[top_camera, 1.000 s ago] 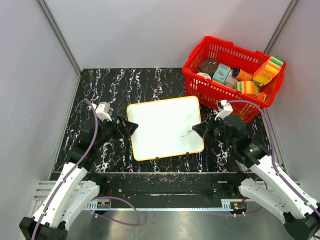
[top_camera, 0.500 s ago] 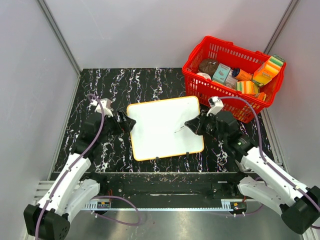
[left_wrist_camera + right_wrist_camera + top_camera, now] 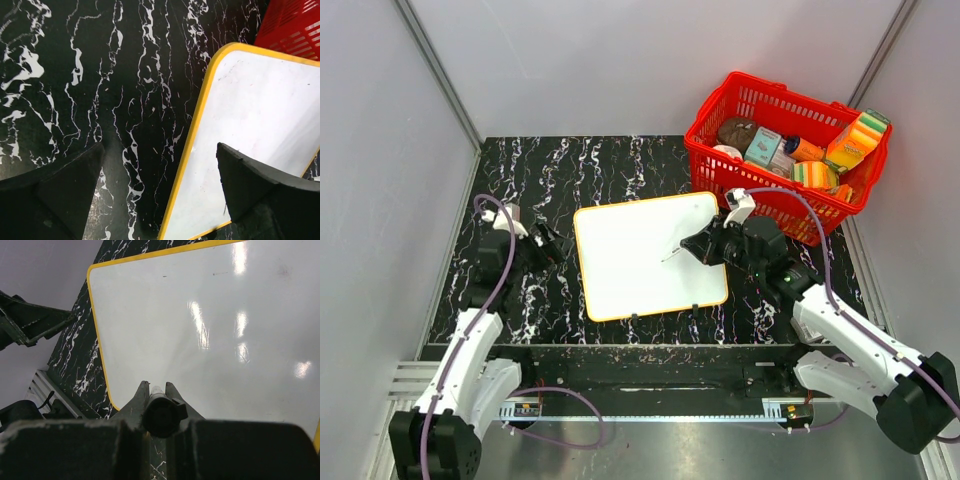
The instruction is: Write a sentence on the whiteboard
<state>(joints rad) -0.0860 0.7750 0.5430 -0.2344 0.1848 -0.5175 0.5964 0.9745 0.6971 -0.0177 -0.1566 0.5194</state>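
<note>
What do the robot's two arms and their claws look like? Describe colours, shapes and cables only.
Both the left arm and right arm have white shells near the base and black links further out. A purple cable runs along each. A small white block sits on each wrist. The left claw and right claw have two black, wedge-shaped fingers.

left arm: jaws wide apart | right arm: stretched forward, jaws clamped on pen

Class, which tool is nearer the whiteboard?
Right. The right tool, gripping a marker, is over the right half of the whiteboard; the open left tool is off its left edge.
</note>
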